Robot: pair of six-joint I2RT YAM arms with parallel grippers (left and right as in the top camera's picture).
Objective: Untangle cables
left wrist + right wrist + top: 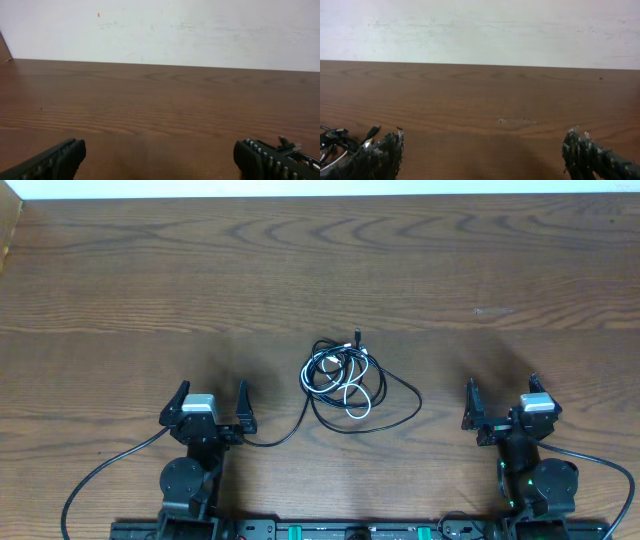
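Near the middle of the bench [120,280], the cables [343,378] lie together in one loose knot. I can see the white cable [352,395] coiled in small loops inside the pile. The black cable [408,402] winds through those loops and swings out in a wider loop on the side facing the right arm. A small dark plug end [357,337] pokes out at the far edge of the tangle. One black strand [285,432] trails off the pile toward the left arm and ends just beside it; I cannot tell whether it touches.

On my overhead view the left fingers [243,402] are spread wide and hold nothing, sitting to the left of the pile and nearer to me. The right fingers [470,402] are likewise spread wide and empty, well apart from the cables on the other side.

From the left wrist camera I see the left fingers [62,157] at the lower corners with only bare wood between them. On the right wrist camera the right fingers [380,155] frame bare wood too, and the cables [340,140] show at the lower left edge, just outside one fingertip.
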